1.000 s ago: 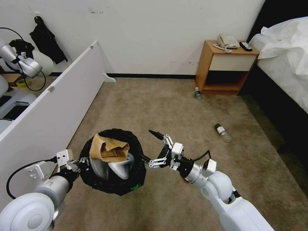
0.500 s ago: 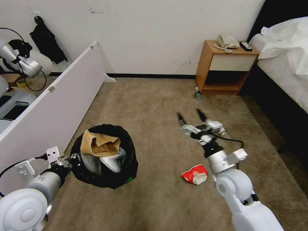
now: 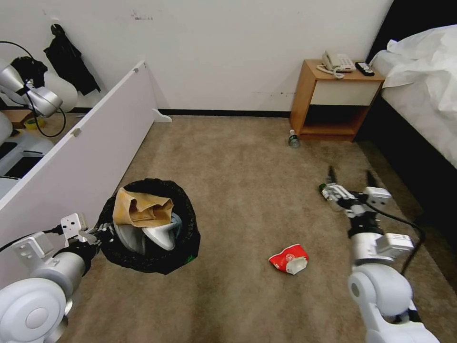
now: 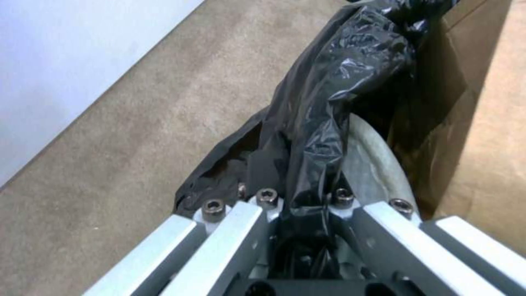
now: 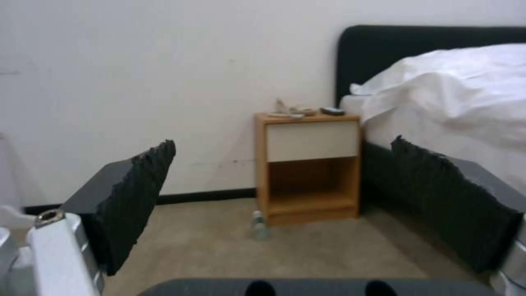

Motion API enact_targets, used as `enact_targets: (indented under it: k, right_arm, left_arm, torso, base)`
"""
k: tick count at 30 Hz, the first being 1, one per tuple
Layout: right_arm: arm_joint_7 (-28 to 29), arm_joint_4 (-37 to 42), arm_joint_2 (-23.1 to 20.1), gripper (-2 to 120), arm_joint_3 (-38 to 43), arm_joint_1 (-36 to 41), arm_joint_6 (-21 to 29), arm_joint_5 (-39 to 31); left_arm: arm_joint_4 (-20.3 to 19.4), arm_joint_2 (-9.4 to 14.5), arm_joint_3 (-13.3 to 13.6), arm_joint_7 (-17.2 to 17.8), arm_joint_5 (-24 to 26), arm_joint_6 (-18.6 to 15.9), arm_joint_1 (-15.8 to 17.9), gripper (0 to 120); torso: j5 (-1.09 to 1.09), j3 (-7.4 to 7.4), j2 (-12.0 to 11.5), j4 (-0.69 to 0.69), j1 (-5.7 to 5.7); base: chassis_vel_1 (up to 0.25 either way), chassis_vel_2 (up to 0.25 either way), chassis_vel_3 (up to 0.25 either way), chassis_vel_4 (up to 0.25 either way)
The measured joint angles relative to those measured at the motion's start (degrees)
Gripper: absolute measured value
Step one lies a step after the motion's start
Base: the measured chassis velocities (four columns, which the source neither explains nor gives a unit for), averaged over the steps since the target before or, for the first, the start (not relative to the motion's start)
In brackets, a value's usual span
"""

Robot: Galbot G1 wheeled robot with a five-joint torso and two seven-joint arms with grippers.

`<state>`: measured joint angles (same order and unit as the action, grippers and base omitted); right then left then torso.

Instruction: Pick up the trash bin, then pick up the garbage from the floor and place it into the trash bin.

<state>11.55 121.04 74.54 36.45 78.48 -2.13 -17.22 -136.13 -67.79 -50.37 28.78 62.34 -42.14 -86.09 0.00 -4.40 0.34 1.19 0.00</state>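
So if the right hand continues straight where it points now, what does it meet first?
Probably the wooden bedside cabinet at the wall; the open right hand faces it. The small clear plastic bottle stands lower on the carpet, though depth is unclear.

Crinkly plastic, matt carpet, bare metal and wood

The trash bin [image 3: 183, 238] wears a glossy, wrinkled black plastic bag; matt brown paper [image 3: 140, 209] sits inside. The floor [image 3: 238, 176] is short, rough beige carpet. The left end effector [image 4: 298, 205] shows brushed metal bars and bolts; the right end effector [image 5: 285, 197] has ridged black matt pads [image 5: 137, 197]. The nightstand [image 5: 307, 164] is smooth wood.
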Motion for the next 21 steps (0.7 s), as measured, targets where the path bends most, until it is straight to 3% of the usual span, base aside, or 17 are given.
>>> enact_targets:
  k: [21]
  right_arm:
    - [-1.7,0.2,2.1,100,2.2,2.0,-1.5,3.9]
  left_arm:
    - [-1.2,-0.3,-1.1,-0.7,0.3,0.0,-1.3,1]
  torso:
    - [-0.01,0.00,0.0,0.00,0.00]
  base:
    - [0.000,0.000,0.000,0.000]
